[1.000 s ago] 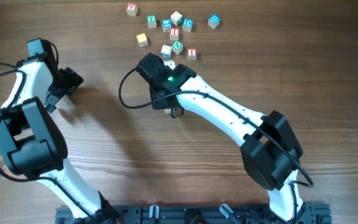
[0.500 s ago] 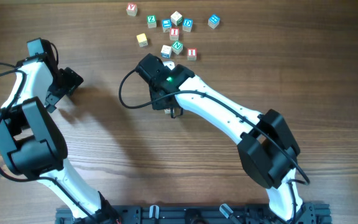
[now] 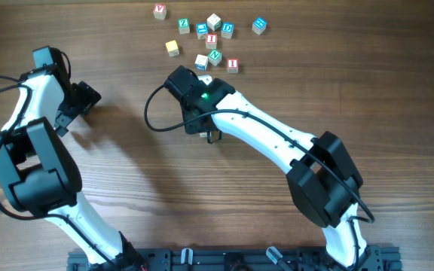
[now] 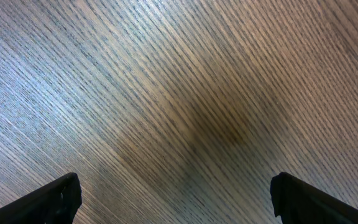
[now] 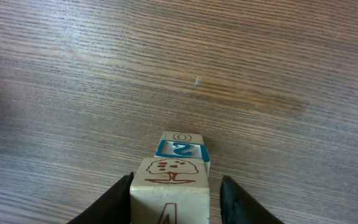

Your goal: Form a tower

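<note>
We note the tower point(image 3: 212, 39) just up-frame of the right jaws point(image 5: 176, 180), slack around a tree-marked cube point(image 5: 169, 173); the left jaws point(image 4: 176, 199) gape, well apart.

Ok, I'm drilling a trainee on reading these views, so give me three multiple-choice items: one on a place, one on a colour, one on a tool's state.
1. In the overhead view, where does the cluster of loose letter cubes lie?
A) top middle
B) bottom left corner
C) bottom right corner

2. In the right wrist view, what colour is the border of the framed cube just behind the tree-picture cube?
A) red
B) blue
C) yellow

3. How is the left tool?
A) shut on a cube
B) open and empty
C) out of every view

Answers:
1 A, the cubes sit at the far, top-middle part of the table.
2 B, a blue border rings its mark.
3 B, only bare wood shows between its wide-set tips.
</note>
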Controlling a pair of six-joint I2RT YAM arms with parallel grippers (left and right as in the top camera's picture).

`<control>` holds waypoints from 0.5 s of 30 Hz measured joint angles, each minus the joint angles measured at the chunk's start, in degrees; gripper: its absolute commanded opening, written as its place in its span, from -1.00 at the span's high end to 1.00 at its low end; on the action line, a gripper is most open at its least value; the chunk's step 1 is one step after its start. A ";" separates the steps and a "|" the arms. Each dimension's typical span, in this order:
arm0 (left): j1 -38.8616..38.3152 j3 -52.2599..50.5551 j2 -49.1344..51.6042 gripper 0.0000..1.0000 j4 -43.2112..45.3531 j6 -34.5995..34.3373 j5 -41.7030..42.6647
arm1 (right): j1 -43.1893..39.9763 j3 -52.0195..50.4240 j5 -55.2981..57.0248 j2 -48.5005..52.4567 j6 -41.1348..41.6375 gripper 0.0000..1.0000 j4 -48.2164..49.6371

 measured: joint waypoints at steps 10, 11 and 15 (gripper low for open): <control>0.00 0.00 0.00 -1.00 0.00 0.00 0.00 | 0.00 0.00 0.04 0.61 0.39 -0.58 0.35; 0.00 0.00 0.00 -1.00 0.00 0.00 0.00 | 0.00 -0.04 0.04 1.03 0.44 -0.57 0.37; 0.00 0.00 0.00 -1.00 0.00 0.00 0.00 | 0.00 -0.46 0.04 2.49 0.52 -0.34 0.98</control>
